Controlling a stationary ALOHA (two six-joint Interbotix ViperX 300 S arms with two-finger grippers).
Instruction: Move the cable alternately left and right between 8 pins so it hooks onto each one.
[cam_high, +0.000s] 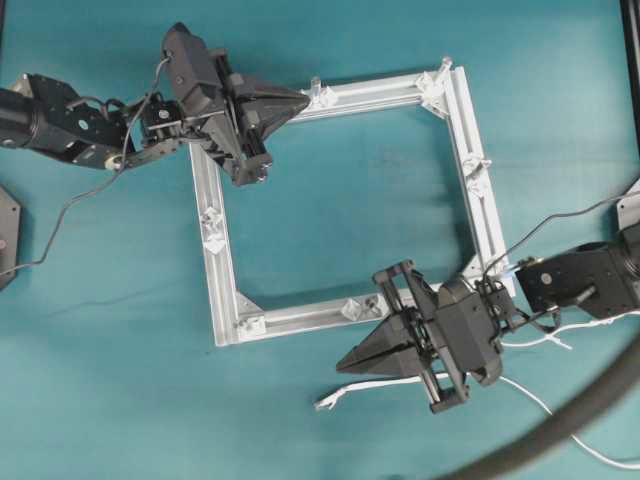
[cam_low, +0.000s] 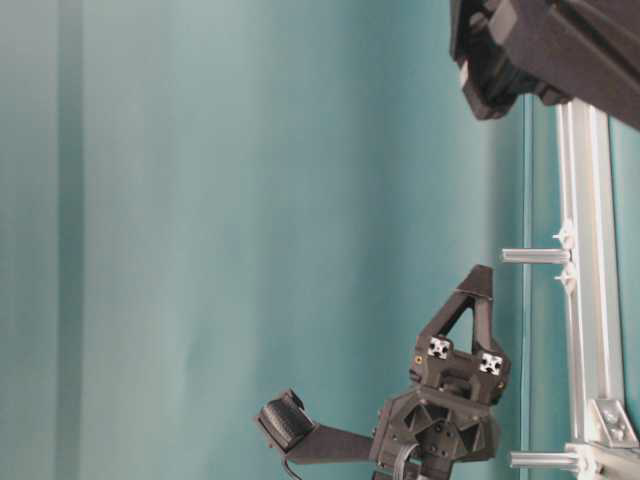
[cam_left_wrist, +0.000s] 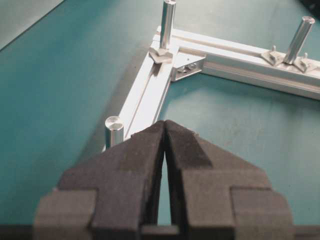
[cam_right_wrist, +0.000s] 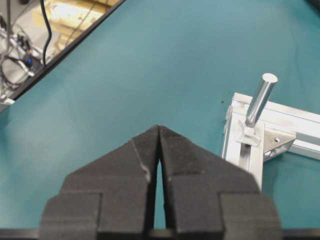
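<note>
On the left of the overhead view, the black left tool (cam_high: 300, 100) sits pinched tight with nothing between its tips, pointing right along the top rail of the square silver aluminium extrusion frame (cam_high: 222, 268). Its wrist view confirms it: 2 dark foam-faced fingers (cam_left_wrist: 135, 160) pressed together, hovering just above the frame's corner. 3 short silvery upright pins show there, 1 (cam_left_wrist: 114, 131) just beside the left finger, another (cam_left_wrist: 167, 20) at the corner bracket, a third (cam_left_wrist: 299, 34) further along the rail.

Across to the middle, the teal tabletop (cam_high: 340, 200) lies bare inside the frame.

Now the right side: the black right tool (cam_high: 345, 365) is likewise clamped to a point and holding nothing, aimed left just outside the frame's bottom rail. Its wrist camera shows 1 pin (cam_right_wrist: 260, 100) standing tilted in view on the corner to the right of the fingertips.

The thin white flexible cable (cam_high: 335, 398) lies loose on the tabletop below the right tool, its frayed end poking out left, the rest trailing away to the right edge. It touches no pin. A thick dark grey hose (cam_high: 560, 425) curves across the bottom right corner.
</note>
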